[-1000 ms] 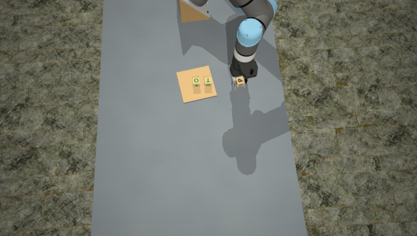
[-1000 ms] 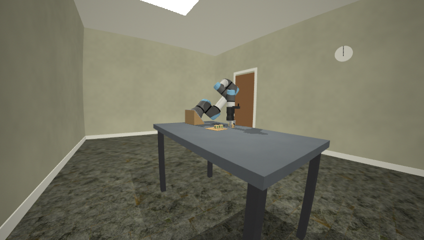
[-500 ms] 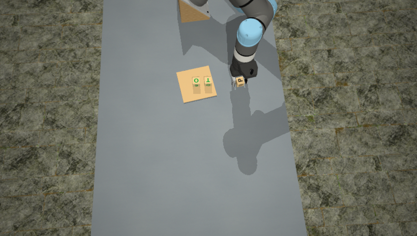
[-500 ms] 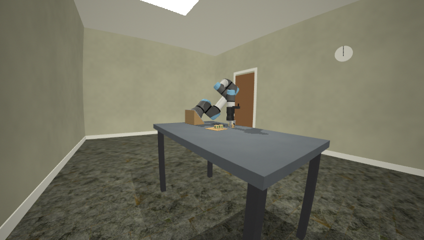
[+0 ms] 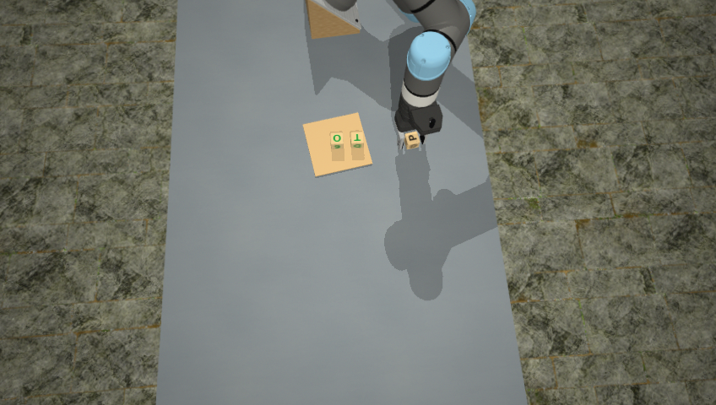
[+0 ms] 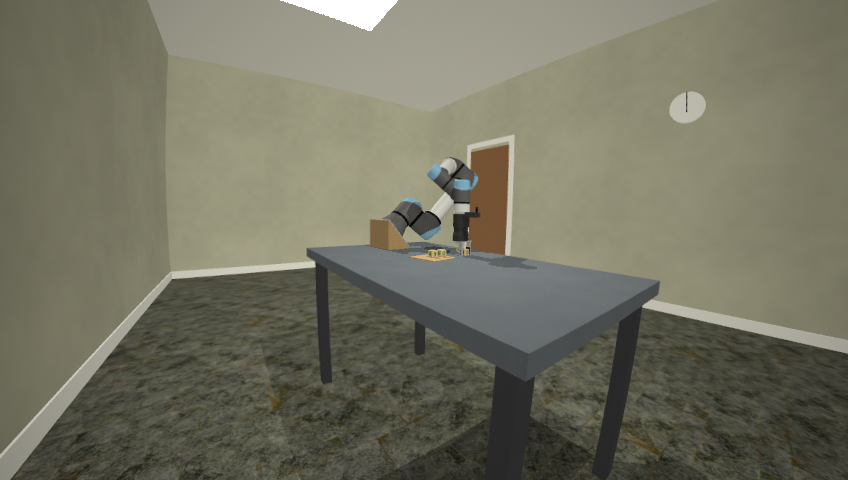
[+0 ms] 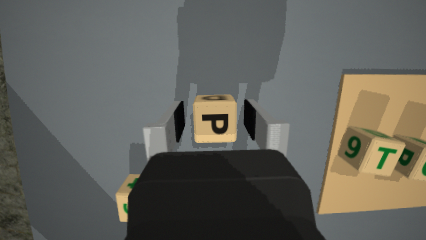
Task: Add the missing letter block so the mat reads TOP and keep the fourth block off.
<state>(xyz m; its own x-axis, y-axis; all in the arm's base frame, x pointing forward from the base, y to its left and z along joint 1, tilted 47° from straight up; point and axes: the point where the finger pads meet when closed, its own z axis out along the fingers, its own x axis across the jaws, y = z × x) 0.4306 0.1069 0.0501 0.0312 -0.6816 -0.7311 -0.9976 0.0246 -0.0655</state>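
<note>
The gripper [image 7: 214, 119] stands over the grey table [image 5: 281, 281], pointed downward, with its fingers spread wide on either side of the P block [image 7: 215, 119]. In the wrist view a visible gap remains between each dark pad and the block's side faces, so the block is straddled but not pinched. The P block [image 5: 412, 139] sits on the table off the mat [image 5: 321, 160], just beside the mat's edge nearest the T block [image 5: 356, 137], with a black letter P on its top face. On the tan mat the T block and the O block [image 5: 336, 138] lie flat and side by side, green letters uppermost; the T block is the one nearer the gripper. In the wrist view the T block [image 7: 382, 159] shows a green 9 on one side face. A fourth block [image 7: 127, 199] bearing green marking lies on the table close under the gripper body, largely hidden by it; its letter cannot be read. A tan wedge-shaped stand [image 5: 328, 19] sits at the table's far end by the arm's base.
</note>
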